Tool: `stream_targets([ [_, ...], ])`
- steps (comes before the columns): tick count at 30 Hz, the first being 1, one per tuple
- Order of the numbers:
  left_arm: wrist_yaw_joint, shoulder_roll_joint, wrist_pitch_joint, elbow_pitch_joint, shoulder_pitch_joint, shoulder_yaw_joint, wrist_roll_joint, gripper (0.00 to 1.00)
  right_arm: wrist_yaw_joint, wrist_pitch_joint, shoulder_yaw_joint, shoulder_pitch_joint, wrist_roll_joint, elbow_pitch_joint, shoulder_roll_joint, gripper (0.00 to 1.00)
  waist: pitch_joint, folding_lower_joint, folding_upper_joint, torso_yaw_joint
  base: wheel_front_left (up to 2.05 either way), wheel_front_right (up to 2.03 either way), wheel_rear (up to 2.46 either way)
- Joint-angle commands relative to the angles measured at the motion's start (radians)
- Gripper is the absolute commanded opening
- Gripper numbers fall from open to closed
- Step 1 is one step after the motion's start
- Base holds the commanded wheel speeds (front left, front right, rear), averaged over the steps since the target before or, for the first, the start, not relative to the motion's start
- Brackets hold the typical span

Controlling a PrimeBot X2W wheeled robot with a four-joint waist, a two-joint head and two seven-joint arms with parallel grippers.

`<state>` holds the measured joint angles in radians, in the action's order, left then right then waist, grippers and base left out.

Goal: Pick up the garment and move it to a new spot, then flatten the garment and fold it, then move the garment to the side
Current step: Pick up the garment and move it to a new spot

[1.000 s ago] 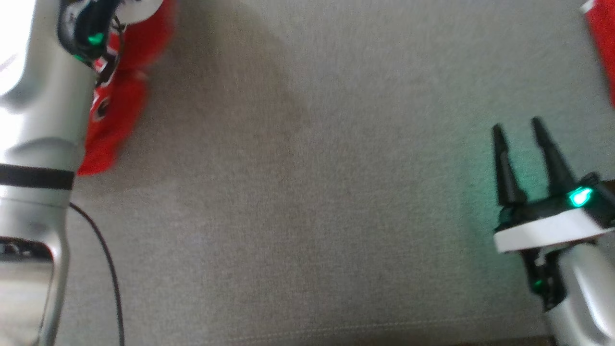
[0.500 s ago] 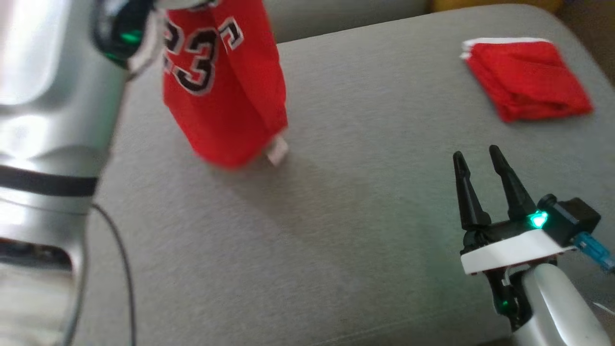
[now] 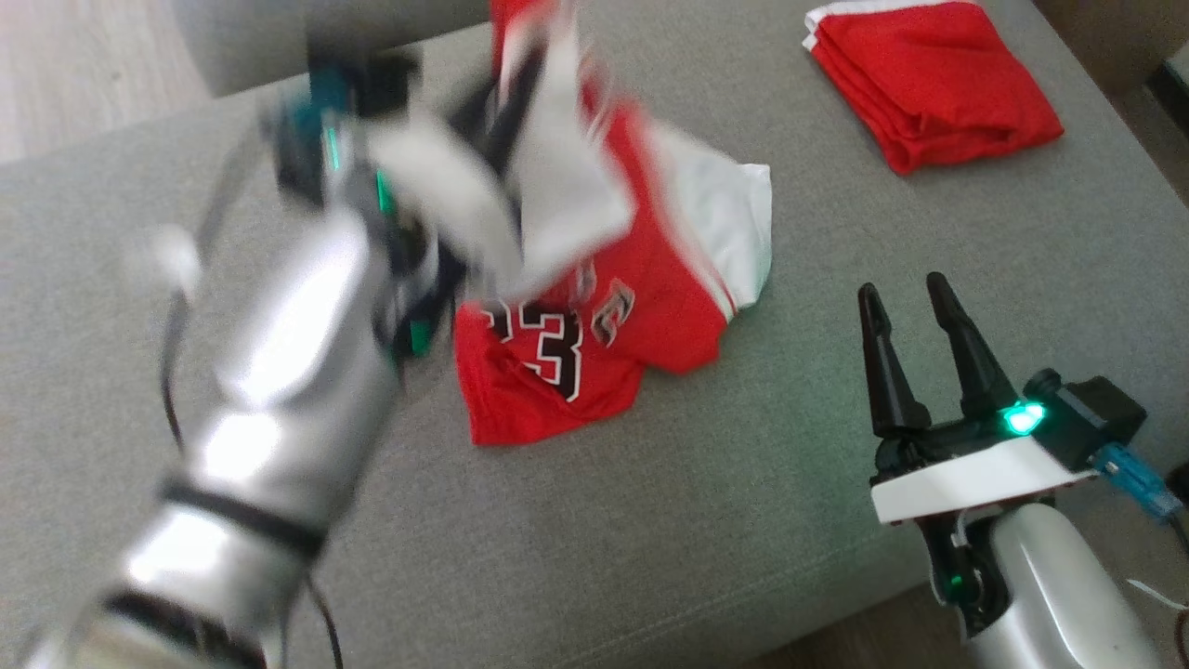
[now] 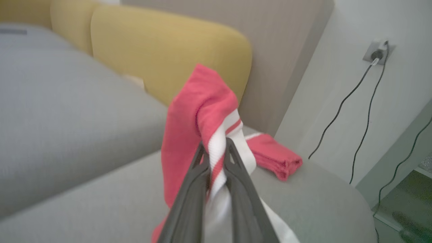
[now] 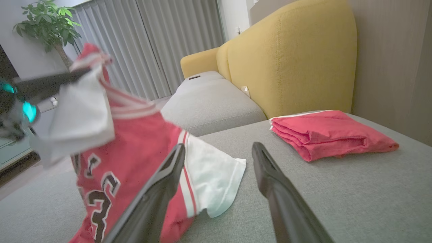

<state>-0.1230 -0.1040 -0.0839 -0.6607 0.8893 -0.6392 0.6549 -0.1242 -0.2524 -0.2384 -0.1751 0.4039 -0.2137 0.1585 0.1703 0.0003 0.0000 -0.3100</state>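
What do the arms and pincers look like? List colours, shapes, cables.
The left forearm and right forearm are silver; the left wears a black band and trails a thin black cable. The right pincer has long tapering black fingers, a white collar, a green light and a blue plug. The left pincer is dark.

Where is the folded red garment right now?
In the head view the folded red garment lies at the upper right of the grey cushion, apart from the numbered jersey and beyond the right gripper.
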Motion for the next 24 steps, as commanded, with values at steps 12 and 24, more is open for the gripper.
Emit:
stream_targets([
  [12,0.037,0.048,-0.176,-0.002,-0.413,0.007,0.064,1.0,-0.007,-0.009,-0.006,0.04,-0.001,-0.004,-0.008,1.0,-0.079,-0.0003,0.0,0.077,0.0,0.0,0.0],
  [24,0.191,0.032,-0.178,0.4,-0.747,0.208,-0.246,1.0,-0.007,-0.009,0.034,0.171,-0.029,-0.022,-0.035,1.0,-0.214,-0.0003,0.0,0.259,0.0,0.0,0.0],
])
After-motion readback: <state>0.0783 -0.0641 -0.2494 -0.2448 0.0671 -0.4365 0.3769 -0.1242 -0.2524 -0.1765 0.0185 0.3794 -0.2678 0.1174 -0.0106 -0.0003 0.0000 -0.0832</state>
